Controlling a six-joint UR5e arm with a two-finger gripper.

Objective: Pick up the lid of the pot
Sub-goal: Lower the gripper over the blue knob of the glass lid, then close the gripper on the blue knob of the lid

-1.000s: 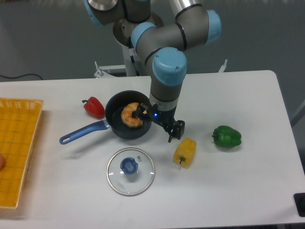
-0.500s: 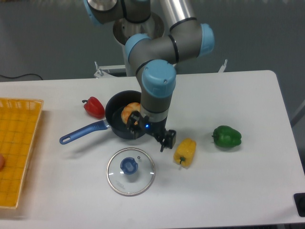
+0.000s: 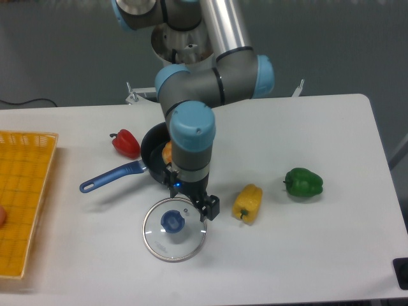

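Observation:
My gripper (image 3: 188,204) points downward over the back right part of the glass pot lid, its two fingers apart with nothing visible between them. The round transparent lid (image 3: 175,247) with a silvery rim lies on the table, its blue knob (image 3: 173,221) facing up. That knob is just to the front left of the fingers and is not between them. Part of the lid's back right rim is hidden behind the gripper. The height of the fingertips above the glass is hard to tell.
Behind the lid is a black pan (image 3: 153,141) with a blue handle (image 3: 113,176), holding something orange. A yellow pepper (image 3: 247,203) lies right of the gripper, a green one (image 3: 303,183) farther right. A red pepper (image 3: 126,144) is back left, an orange crate (image 3: 22,204) far left.
The arm has moved left and toward the front, carrying my gripper from over the pan's right edge to over the lid's back right edge. The lid and the peppers have not moved.

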